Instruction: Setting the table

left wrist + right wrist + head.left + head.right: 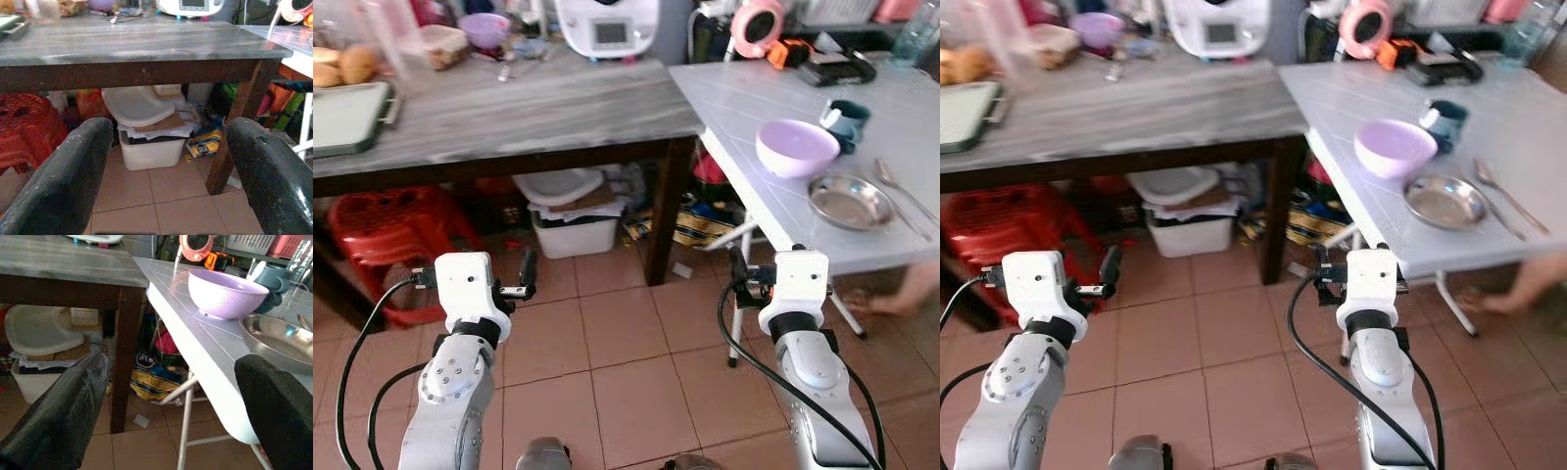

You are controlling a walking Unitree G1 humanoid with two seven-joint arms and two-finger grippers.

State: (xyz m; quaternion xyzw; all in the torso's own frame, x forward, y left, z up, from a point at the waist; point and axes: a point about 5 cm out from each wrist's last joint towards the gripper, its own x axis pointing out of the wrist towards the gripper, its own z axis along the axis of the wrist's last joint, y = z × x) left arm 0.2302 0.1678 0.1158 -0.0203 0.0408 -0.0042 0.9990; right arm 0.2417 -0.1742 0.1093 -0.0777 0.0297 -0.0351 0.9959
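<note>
Currently: white folding table (744,108), far right, bearing lilac plastic bowl (796,147), round steel plate (850,201), steel spoon (899,188). Left gripper (526,277) and right gripper (739,271): fingers apart, empty, low. Risk: rising right gripper knocks table edge, jolting plate.

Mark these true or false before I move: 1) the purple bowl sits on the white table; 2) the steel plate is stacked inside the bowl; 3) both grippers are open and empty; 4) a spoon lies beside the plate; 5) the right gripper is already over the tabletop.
1) True: the purple bowl stands on the white table.
2) False: the steel plate lies flat on the table next to the bowl, nearer the robot.
3) True: the left gripper and right gripper are open with nothing between the fingers.
4) True: a spoon lies just right of the plate.
5) False: the right gripper sits below the table edge, over the tiled floor.
</note>
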